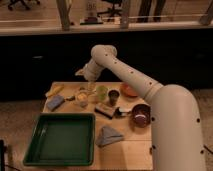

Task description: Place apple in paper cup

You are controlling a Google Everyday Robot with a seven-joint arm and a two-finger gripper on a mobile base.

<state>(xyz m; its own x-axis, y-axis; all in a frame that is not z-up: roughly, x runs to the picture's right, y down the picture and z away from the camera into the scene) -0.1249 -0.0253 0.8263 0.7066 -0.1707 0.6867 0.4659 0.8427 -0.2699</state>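
**A:** What lies closest?

**B:** The arm (175,125). Its thick white link fills the lower right corner, over the right side of the table (125,150). Left of it, at the table's front, is the green tray (60,116). A grey cloth (109,135) lies just beside the tray's right wall.

**A:** How does the arm run?

**B:** It slants up and left from that corner, across the table, to a bent joint above the far edge. From there a shorter link folds down toward the back left part of the table.

**A:** And the gripper?

**B:** The gripper (88,84) hangs at the end of that short link, pointing down, right above the paper cup (81,101). I cannot tell whether it is clenched or released, because its tip merges with what lies beneath it.

**A:** Where is the apple?

**B:** The apple (81,94) shows as a pale-yellow round spot at the paper cup's mouth, directly under the gripper. I cannot tell whether it rests inside the cup or is held at the rim, or whether the gripper touches it.

**A:** What stands around the cup?

**B:** The green cup (102,93) is just to its right, and the brown cup (114,97) is next along, so the three stand in a row. The banana (54,91) lies at the far left, with a blue sponge (55,103) in front of it. A dark red bowl (140,116) sits close to the arm, and an orange dish (128,90) sits behind the brown cup.
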